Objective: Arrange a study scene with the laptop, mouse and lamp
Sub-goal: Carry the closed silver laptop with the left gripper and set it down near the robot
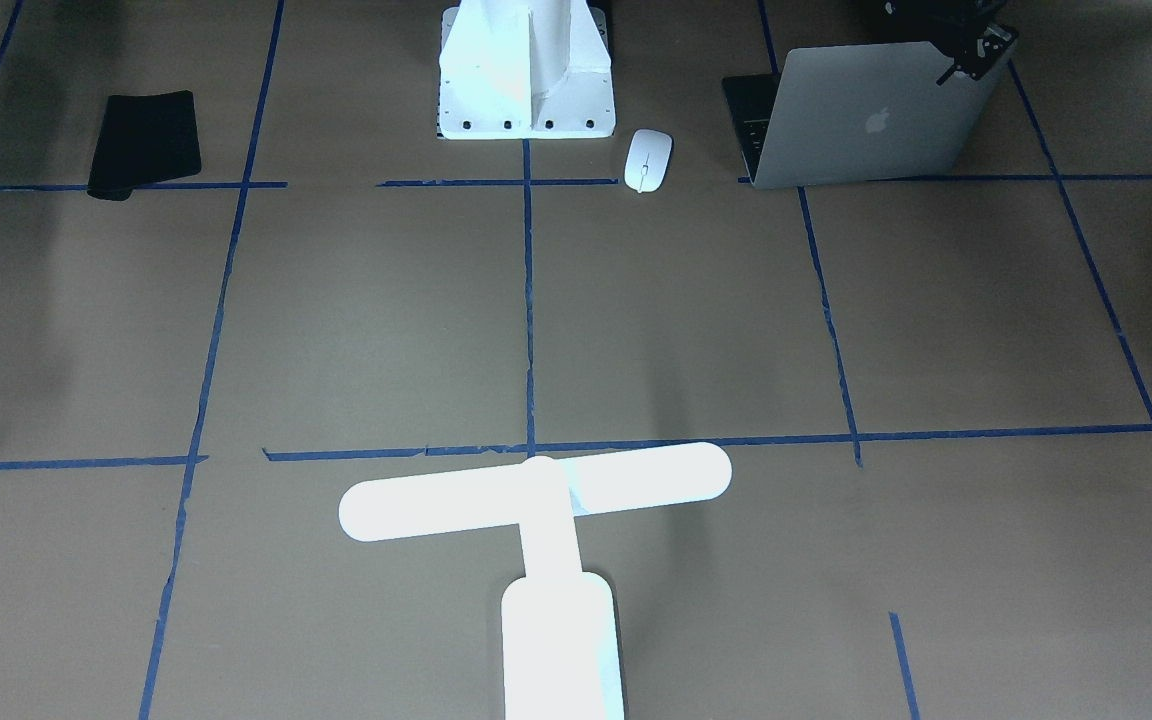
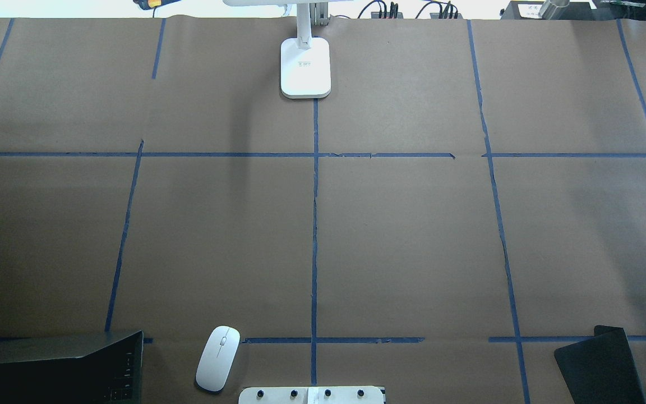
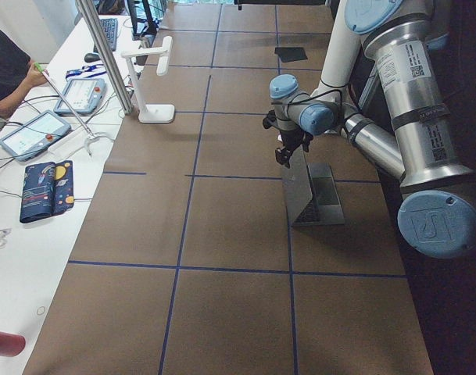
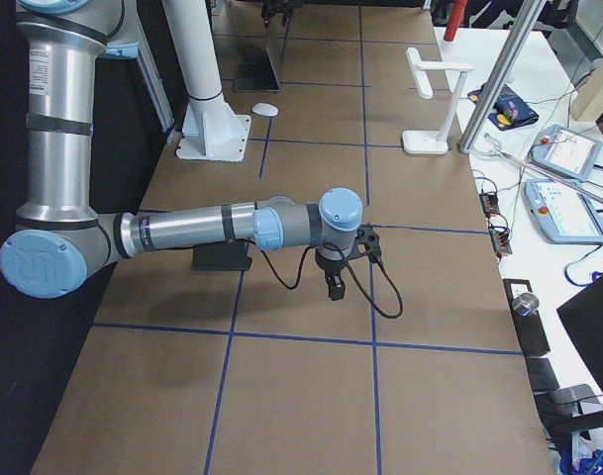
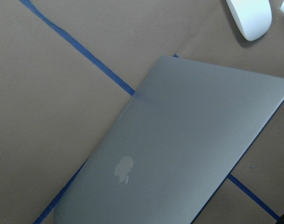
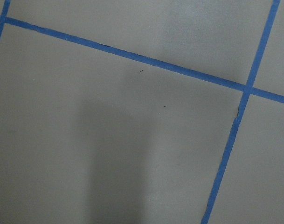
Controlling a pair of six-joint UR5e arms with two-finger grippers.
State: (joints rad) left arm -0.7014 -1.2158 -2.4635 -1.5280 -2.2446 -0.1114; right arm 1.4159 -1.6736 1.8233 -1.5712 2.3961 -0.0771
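The laptop stands partly open near the robot's base, its silver lid with the apple logo facing away from the robot. My left gripper is at the lid's upper corner. It also shows in the exterior left view, and it is open. The white mouse lies on the table beside the laptop. The glowing T-shaped lamp stands upright at the far middle edge. My right gripper hovers over bare table, its jaws open.
A black mat lies near the robot on its right side, close to the right arm. The white bolted pedestal stands between mouse and mat. Blue tape lines grid the brown table. A side table with tablets lies beyond the lamp.
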